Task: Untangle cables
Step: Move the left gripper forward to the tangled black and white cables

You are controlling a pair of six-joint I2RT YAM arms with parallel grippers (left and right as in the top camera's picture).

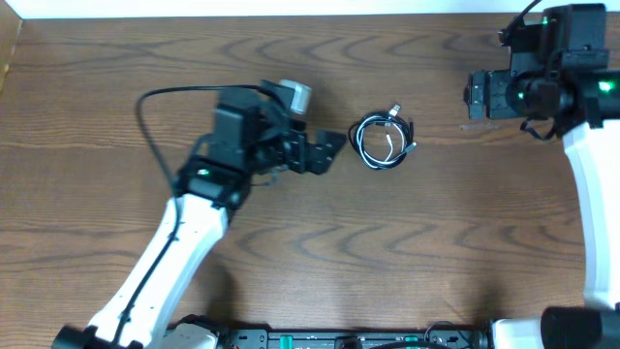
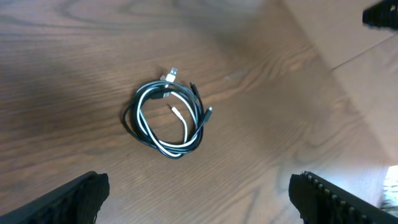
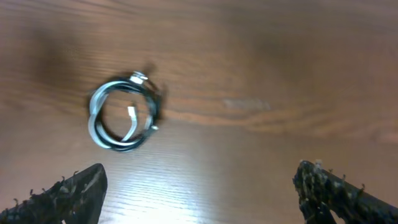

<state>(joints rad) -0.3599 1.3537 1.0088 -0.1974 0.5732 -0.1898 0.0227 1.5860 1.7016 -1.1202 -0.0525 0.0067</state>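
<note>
A small coil of black and white cables (image 1: 384, 141) lies on the wooden table, with plug ends at its top. It also shows in the left wrist view (image 2: 168, 121) and in the right wrist view (image 3: 123, 113). My left gripper (image 1: 332, 148) is open and empty, just left of the coil and not touching it; its fingertips (image 2: 199, 196) frame bare wood. My right gripper (image 1: 477, 95) is open and empty, to the right of the coil and a little farther back; its fingertips (image 3: 199, 193) show at the bottom corners.
The left arm's black lead (image 1: 155, 107) loops over the table at the left. The table's far edge meets a pale wall (image 1: 291, 8). A pale surface (image 2: 354, 37) shows beyond the table's edge in the left wrist view.
</note>
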